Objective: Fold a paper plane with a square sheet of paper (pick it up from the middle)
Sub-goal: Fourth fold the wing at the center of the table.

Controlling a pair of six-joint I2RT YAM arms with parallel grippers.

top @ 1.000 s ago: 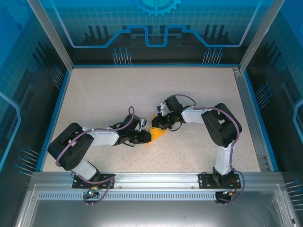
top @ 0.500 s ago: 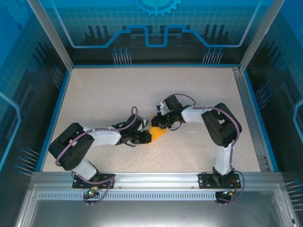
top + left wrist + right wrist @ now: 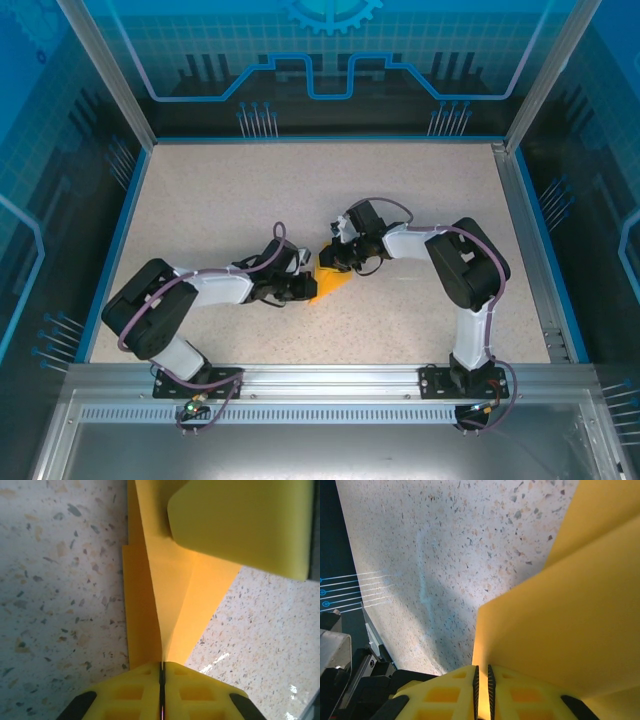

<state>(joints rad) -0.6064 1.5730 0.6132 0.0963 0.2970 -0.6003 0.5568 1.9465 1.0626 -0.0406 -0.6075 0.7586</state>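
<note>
We see the sheet of paper [image 3: 333, 284] as a small orange-yellow folded shape near the middle of the table [image 3: 240, 190], caught between the two grippers. In the left wrist view the sheet of paper [image 3: 165, 600] shows several overlapping layers with straight creases. A sharp ridge runs down its middle toward the camera, and a stepped edge sits on its left side over the speckled surface. In the right wrist view the sheet of paper [image 3: 570, 605] rises as a broad tilted flap that covers the right half of the picture.

We find the left gripper [image 3: 305, 288] at the paper's left end. Up close, the left gripper [image 3: 161, 672] has its yellow pads pressed together, with only a thin dark seam between them, and they pinch the central ridge. The right gripper [image 3: 334, 259] meets the paper from the far right. Its pads [image 3: 481, 672] are nearly closed, and the flap's edge runs into the narrow slot between them, so it pinches the sheet too. One of its yellow fingers [image 3: 240, 520] lies flat against the paper in the left wrist view.

Both arms bend inward from their bases at the near edge. Blue printed walls [image 3: 330, 60] stand around the table.
</note>
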